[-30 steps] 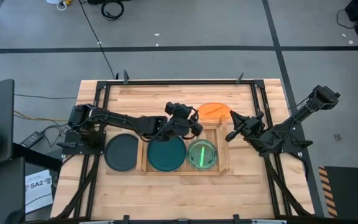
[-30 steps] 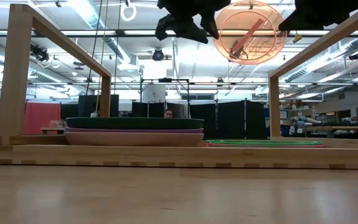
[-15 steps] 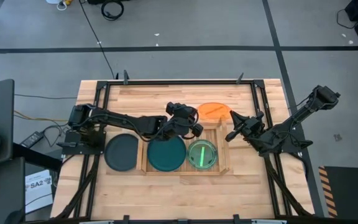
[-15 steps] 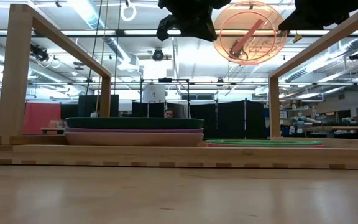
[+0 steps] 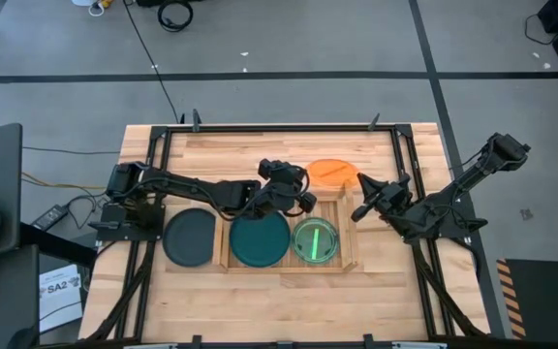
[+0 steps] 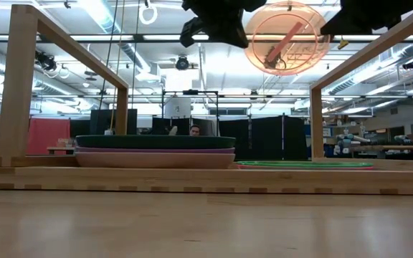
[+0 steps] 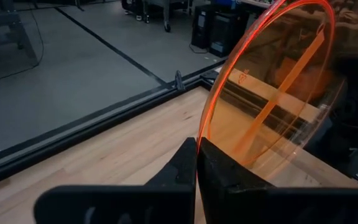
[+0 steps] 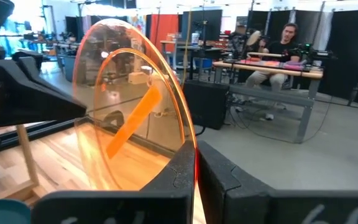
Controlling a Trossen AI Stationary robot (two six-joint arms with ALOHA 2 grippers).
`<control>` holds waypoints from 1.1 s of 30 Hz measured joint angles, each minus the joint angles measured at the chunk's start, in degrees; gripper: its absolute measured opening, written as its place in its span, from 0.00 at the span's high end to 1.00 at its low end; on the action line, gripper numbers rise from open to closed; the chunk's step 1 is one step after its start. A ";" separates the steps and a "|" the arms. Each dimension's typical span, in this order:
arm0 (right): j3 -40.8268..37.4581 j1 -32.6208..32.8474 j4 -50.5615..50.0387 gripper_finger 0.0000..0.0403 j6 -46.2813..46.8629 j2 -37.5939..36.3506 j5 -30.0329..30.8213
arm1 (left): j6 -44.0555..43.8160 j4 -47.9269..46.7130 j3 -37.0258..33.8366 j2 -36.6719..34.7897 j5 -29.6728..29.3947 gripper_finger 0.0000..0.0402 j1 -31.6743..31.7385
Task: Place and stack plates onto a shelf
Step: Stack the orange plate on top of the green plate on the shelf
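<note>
A see-through orange plate (image 5: pixel 332 173) hangs in the air over the shelf's far side, steeply tilted, its face toward the near edge (image 6: pixel 287 39). My left gripper (image 7: pixel 197 142) is shut on its rim from the left. My right gripper (image 8: pixel 195 152) is shut on the rim from the right. The shelf (image 5: pixel 349 250) holds a teal plate (image 5: pixel 260 239) on a stack (image 6: pixel 155 150) of a purple and a pink one, and beside it a green plate (image 5: pixel 315 240). A dark grey plate (image 5: pixel 190 237) lies flat on the table left of the shelf. My left gripper pinches the orange plate's rim (image 7: pixel 201 127) between its two fingers, one on each face. The fingers reach in from the table's left, nearly level. The plate stands clear of the shelf and table, steeply tilted. My right gripper pinches the opposite part of the rim (image 8: pixel 191 140) between its two fingers, one on each face. The fingers come level from the table's right. The plate is lifted clear between the two holds.
Black rails (image 5: pixel 279 127) frame the tabletop. The shelf's wooden posts (image 6: pixel 20 86) rise at left and right in the low view. Bare wood lies in front of the shelf. A person (image 8: pixel 284 37) sits at a desk beyond the table.
My left gripper has shut its fingers on the orange plate's rim without changing place. The plate and my right gripper have stayed where they were.
</note>
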 joint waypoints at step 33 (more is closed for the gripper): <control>-0.02 0.02 0.17 0.56 -0.39 -0.04 -11.01 | 0.00 0.00 0.00 0.00 0.11 0.97 0.02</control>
